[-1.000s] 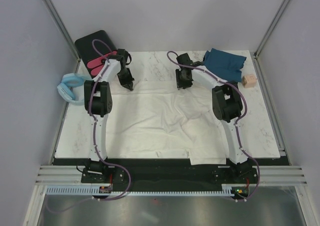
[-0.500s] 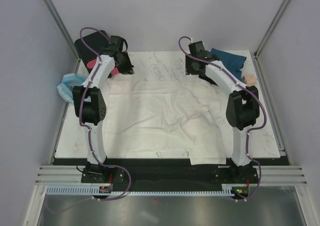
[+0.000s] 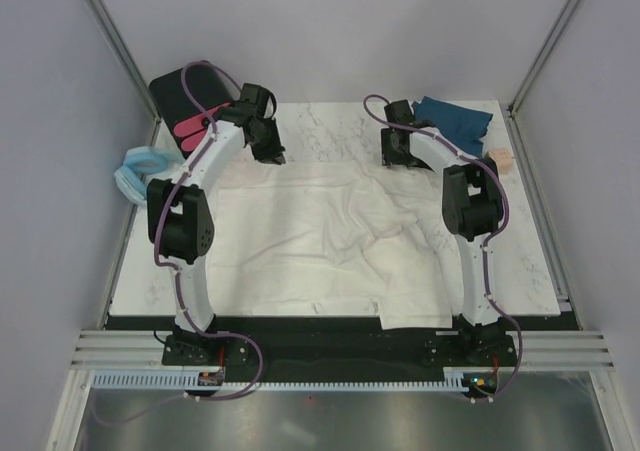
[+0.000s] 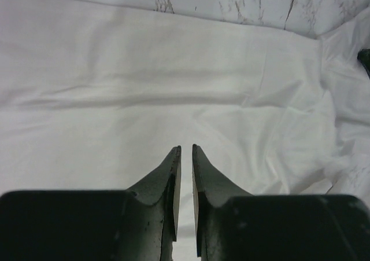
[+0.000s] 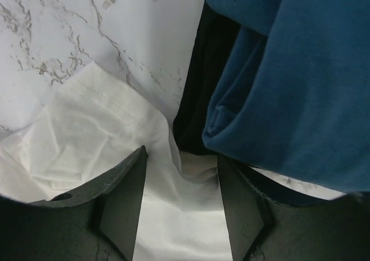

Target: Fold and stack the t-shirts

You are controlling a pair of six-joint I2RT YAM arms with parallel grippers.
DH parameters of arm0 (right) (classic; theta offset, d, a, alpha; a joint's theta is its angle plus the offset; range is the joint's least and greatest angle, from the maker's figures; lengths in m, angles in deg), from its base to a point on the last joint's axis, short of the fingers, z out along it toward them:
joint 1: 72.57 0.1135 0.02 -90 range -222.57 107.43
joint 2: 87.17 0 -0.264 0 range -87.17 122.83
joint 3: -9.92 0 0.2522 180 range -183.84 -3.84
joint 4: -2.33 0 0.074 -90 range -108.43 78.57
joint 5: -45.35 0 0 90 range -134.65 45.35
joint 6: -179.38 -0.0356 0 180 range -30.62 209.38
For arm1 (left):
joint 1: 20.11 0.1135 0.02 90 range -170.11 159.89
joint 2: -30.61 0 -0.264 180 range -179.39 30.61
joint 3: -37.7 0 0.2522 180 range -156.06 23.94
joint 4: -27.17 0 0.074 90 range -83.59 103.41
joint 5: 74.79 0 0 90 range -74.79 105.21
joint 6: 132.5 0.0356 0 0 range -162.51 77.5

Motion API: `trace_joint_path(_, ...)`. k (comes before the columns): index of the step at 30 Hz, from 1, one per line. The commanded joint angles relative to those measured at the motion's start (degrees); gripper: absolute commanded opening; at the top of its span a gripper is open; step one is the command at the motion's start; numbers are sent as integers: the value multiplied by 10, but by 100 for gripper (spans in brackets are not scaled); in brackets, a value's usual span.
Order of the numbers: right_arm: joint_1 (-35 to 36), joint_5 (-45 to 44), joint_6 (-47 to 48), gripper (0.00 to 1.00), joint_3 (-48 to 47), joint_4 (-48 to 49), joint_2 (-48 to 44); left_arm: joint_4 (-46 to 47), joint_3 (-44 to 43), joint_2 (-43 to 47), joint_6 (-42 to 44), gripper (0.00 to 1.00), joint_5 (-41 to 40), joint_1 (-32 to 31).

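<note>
Your marble table (image 3: 320,126) carries the cream-white t-shirt (image 3: 320,231), spread rumpled across its middle; the teal-blue t-shirt (image 3: 455,121) lies bunched at the far right corner. Your right gripper (image 5: 181,154) hangs wide open, empty, over the white hem; your left gripper (image 4: 185,151), jaws a slit apart, holds nothing.

Robot lab cell — grey panel walls (image 3: 50,171), aluminium frame (image 3: 330,349)
</note>
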Motion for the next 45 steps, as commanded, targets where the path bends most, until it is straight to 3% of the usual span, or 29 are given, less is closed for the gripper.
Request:
trace_joint_path(1, 2, 14, 7, 60, -39, 14, 6, 6, 24, 40, 19, 20, -15, -2)
trace_joint_path(4, 1, 22, 6, 52, -31, 12, 1, 5, 29, 44, 19, 20, -16, -2)
trace_joint_path(12, 1, 18, 2, 14, 1, 27, -43, 6, 48, 40, 18, 19, -8, -9)
trace_joint_path(16, 1, 3, 3, 10, 2, 28, -68, 10, 76, 44, 19, 19, -6, -17)
trace_joint_path(18, 2, -1, 3, 4, 1, 31, -84, 14, 92, 52, 20, 19, -6, -20)
trace_joint_path(26, 2, 13, 9, 1, -48, 34, -83, 24, 124, 61, 25, 18, 0, -21)
trace_joint_path(40, 20, 104, 6, 3, -162, 66, 31, 24, 151, 59, 29, 18, 9, -22)
trace_joint_path(45, 30, 129, 6, 9, -212, 78, 72, 25, 172, 66, 34, 18, 9, -22)
